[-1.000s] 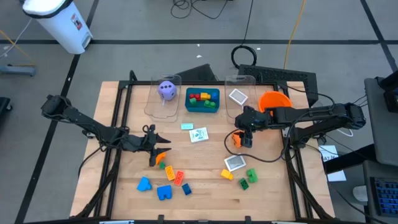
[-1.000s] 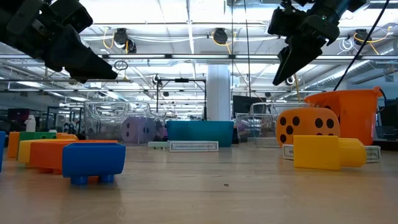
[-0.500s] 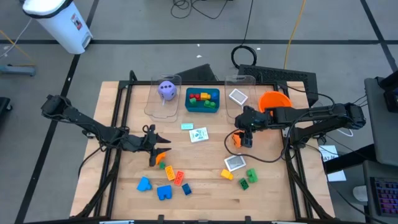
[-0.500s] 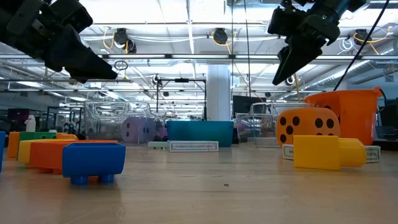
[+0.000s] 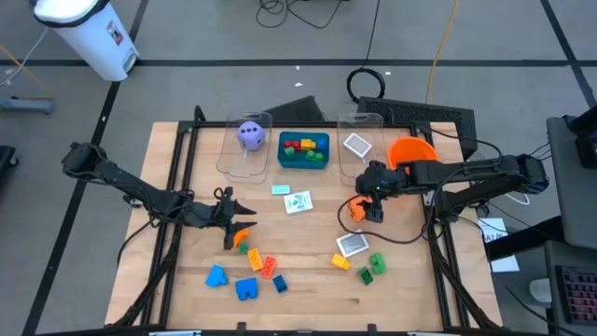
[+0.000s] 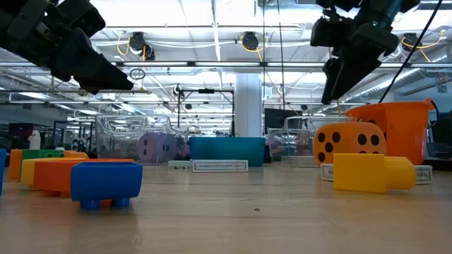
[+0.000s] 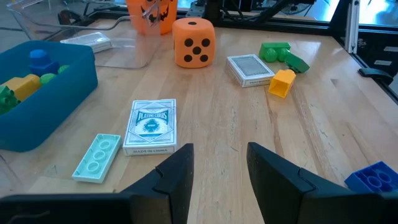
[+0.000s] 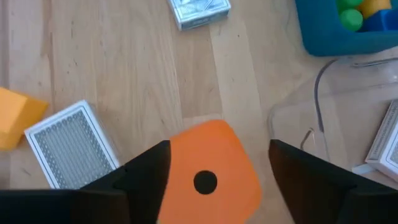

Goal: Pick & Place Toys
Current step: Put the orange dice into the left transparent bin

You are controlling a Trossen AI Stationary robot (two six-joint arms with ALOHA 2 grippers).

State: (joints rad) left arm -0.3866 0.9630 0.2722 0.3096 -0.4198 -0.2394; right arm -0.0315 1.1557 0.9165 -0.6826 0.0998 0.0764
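Note:
An orange dotted die (image 5: 354, 211) rests on the table right of centre; in the low view the die (image 6: 349, 144) sits behind a yellow brick (image 6: 371, 173). My right gripper (image 8: 219, 146) hangs open well above it, one finger on either side in the right wrist view, touching nothing. My left gripper (image 7: 217, 152) stands open and empty left of centre (image 5: 241, 222), above the wood. Loose bricks (image 5: 247, 287) lie near the front edge. A card pack (image 7: 151, 124) and a flat teal brick (image 7: 96, 155) lie ahead of the left gripper.
At the far edge stand a clear bin with a purple die (image 5: 249, 133), a teal tray (image 5: 320, 161) of bricks, a clear bin with a card (image 5: 357, 145) and an orange bowl (image 5: 410, 149). A card (image 5: 353, 244), yellow (image 5: 340, 262) and green bricks (image 5: 376, 263) lie front right.
My right gripper has tipped a little above the orange die, its fingertips swinging slightly toward the table's right edge. The die has stayed on the table. The left arm has kept still.

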